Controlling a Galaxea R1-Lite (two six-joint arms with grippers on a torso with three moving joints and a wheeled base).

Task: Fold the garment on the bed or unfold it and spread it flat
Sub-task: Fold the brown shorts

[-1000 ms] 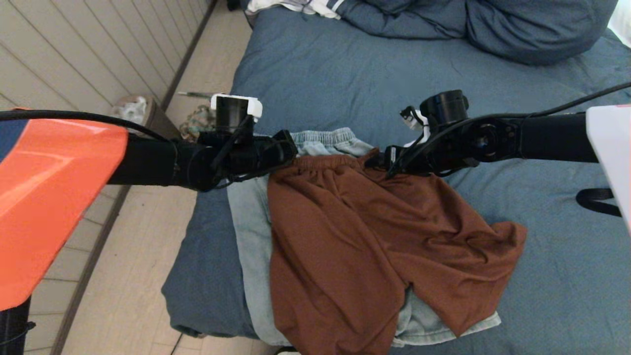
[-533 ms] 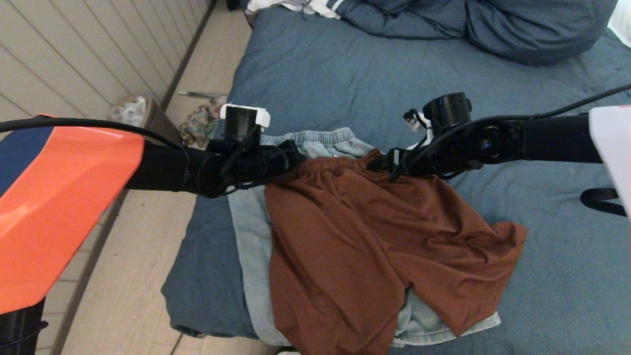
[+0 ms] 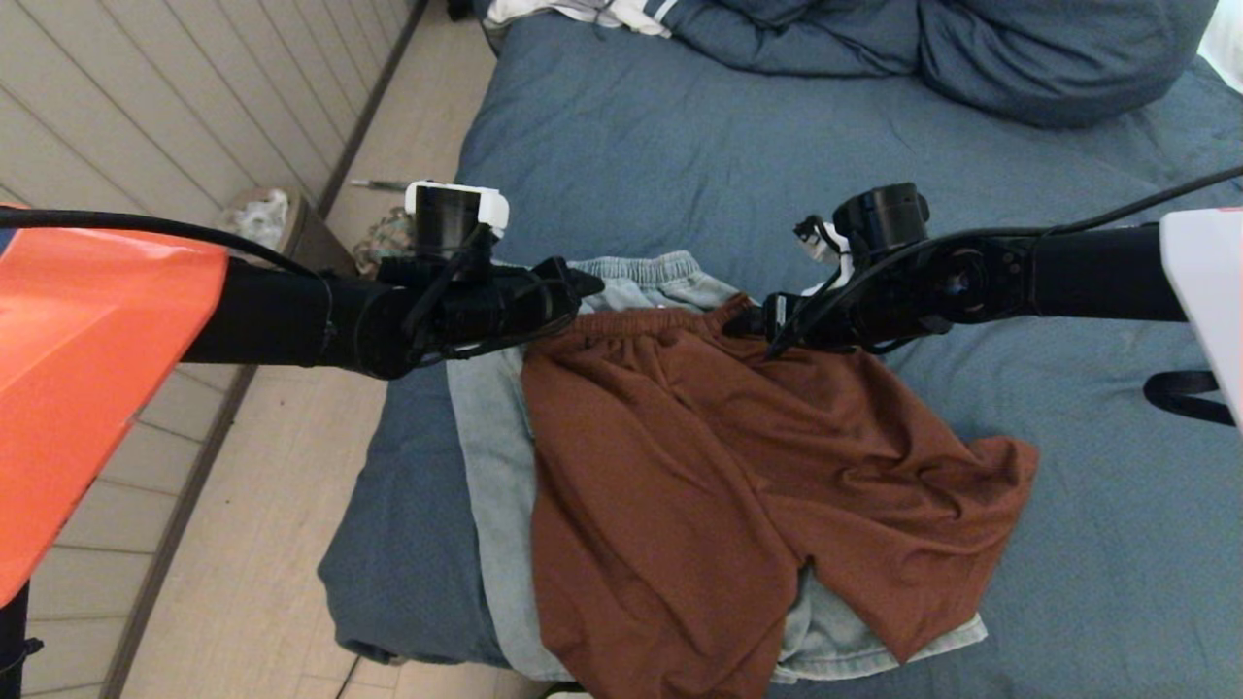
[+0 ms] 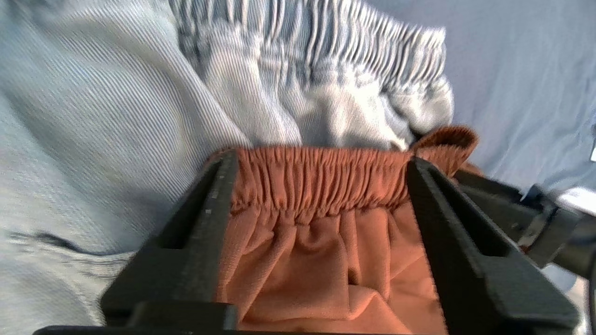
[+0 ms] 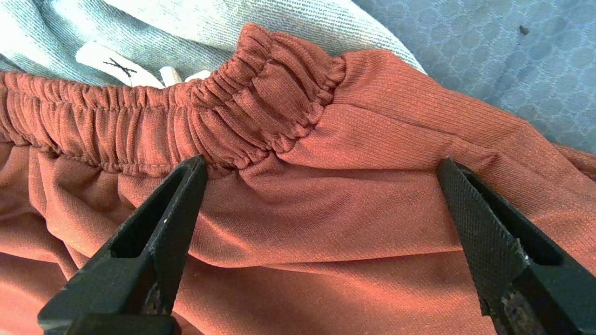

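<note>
A rust-brown pair of shorts, the garment, lies spread on the bed on top of a pale blue-grey pair of shorts. My left gripper hovers at the left end of the brown elastic waistband. In the left wrist view the left gripper is open, the band lying loose between its fingers. My right gripper is over the waistband's right end. In the right wrist view the right gripper is wide open just above the brown fabric, gripping nothing.
Bunched blue bedding and a white striped cloth lie at the head of the bed. The bed's left edge drops to a pale floor with a small bin. A black strap lies at the right.
The left gripper has opened and let go of the waistband's left end, and the left arm has drawn back slightly to the left. The right gripper stays open in place.
</note>
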